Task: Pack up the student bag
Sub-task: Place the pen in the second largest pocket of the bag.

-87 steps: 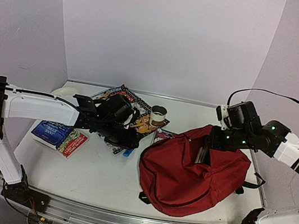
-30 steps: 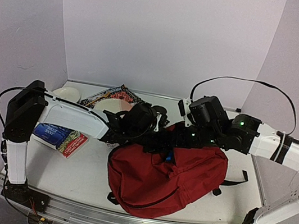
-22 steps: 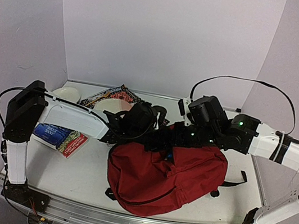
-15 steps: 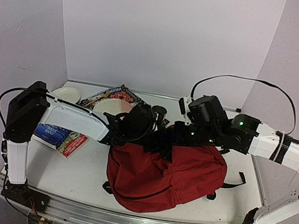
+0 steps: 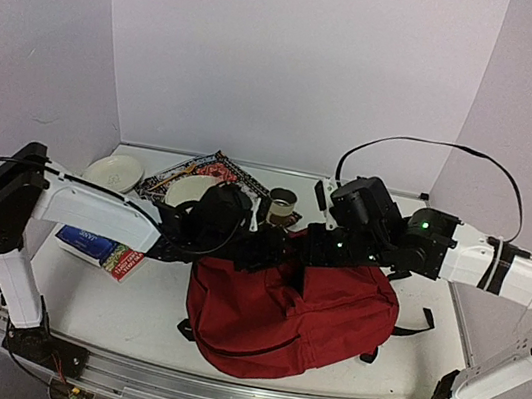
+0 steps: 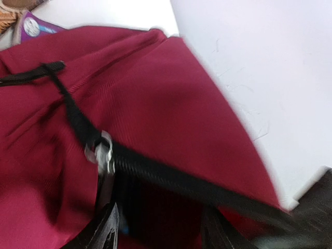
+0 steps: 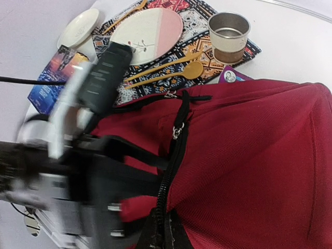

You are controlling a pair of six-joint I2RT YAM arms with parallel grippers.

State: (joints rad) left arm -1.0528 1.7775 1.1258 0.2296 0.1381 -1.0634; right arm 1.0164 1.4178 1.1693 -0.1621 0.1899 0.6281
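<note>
The student bag (image 5: 299, 311), dark red with black zipper and straps, lies in the middle of the table. My right gripper (image 7: 167, 234) is shut on the black zipper edge of the student bag (image 7: 249, 155), holding its mouth up. My left gripper (image 6: 163, 233) is open at that mouth, its fingers (image 6: 107, 234) spread just below the zipper (image 6: 171, 179), with nothing between them. A faint blue spot shows in the dark inside. From above, the left gripper (image 5: 271, 251) and right gripper (image 5: 312, 250) meet at the bag's far edge.
Behind the bag lies a patterned mat (image 7: 207, 13) with a plate (image 7: 148, 33), two wooden spoons (image 7: 176, 70) and a metal cup (image 7: 229, 31). A small white bowl (image 5: 113, 171) and a blue-and-red book (image 5: 97, 246) sit at the left. A purple card (image 7: 231, 76) pokes out by the bag.
The left gripper's jaws have spread and the left arm has drawn back a little to the left, still at the bag's mouth. The right gripper keeps its hold; the bag has shifted slightly.
</note>
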